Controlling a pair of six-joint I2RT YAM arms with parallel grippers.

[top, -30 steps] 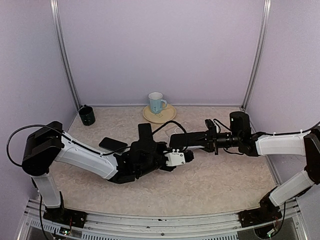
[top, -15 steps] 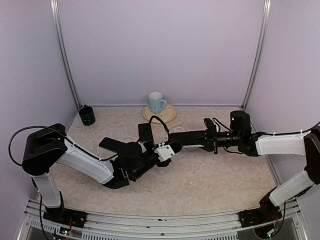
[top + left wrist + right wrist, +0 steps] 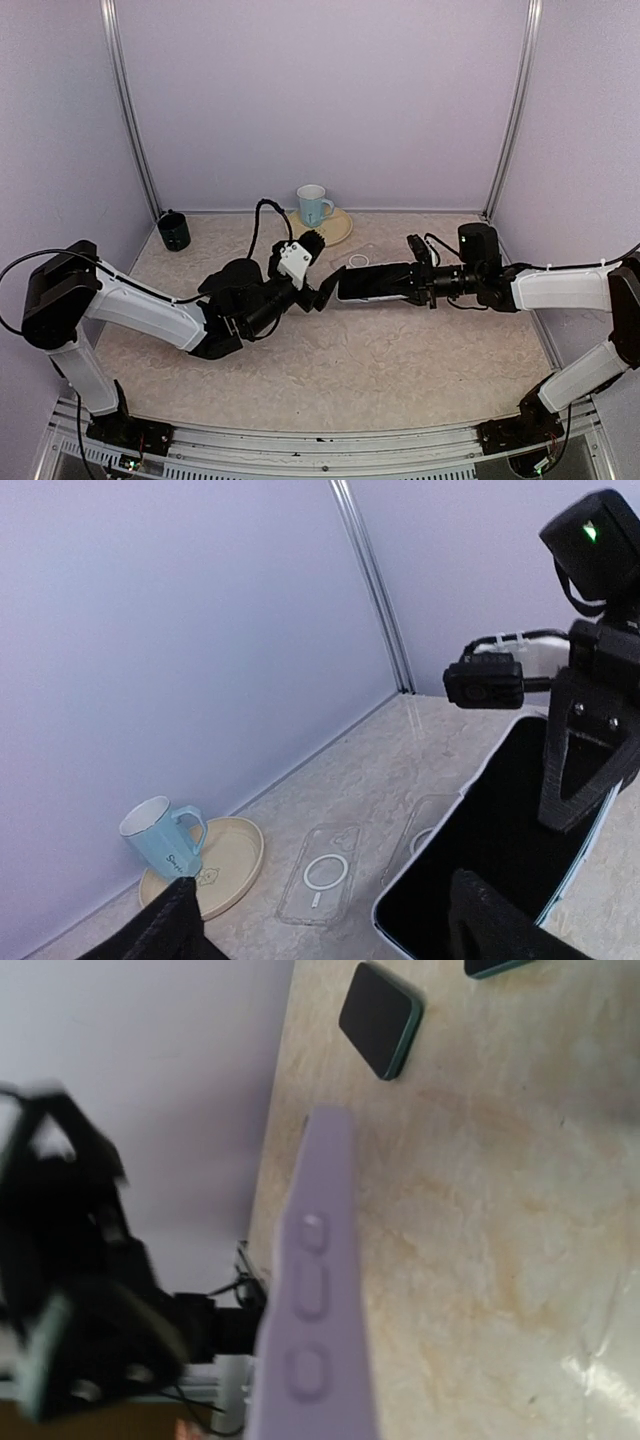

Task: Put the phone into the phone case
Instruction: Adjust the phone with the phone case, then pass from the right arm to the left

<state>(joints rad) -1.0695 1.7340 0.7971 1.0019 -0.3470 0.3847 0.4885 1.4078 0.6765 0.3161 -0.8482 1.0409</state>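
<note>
Your left gripper swung up to the free end of the phone and spread its fingers. The right gripper stayed pinched on the other end, both arms reaching toward centre. Insertion already begun, I judged: the phone sat in a pale purple case, so you next needed to close the left gripper on its free end.

L arm fwd | L grip splayed | R arm leftward | R grip clamped

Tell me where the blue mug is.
In the top view, the mug stands on the tan plate by the back wall, about midway across.
</note>
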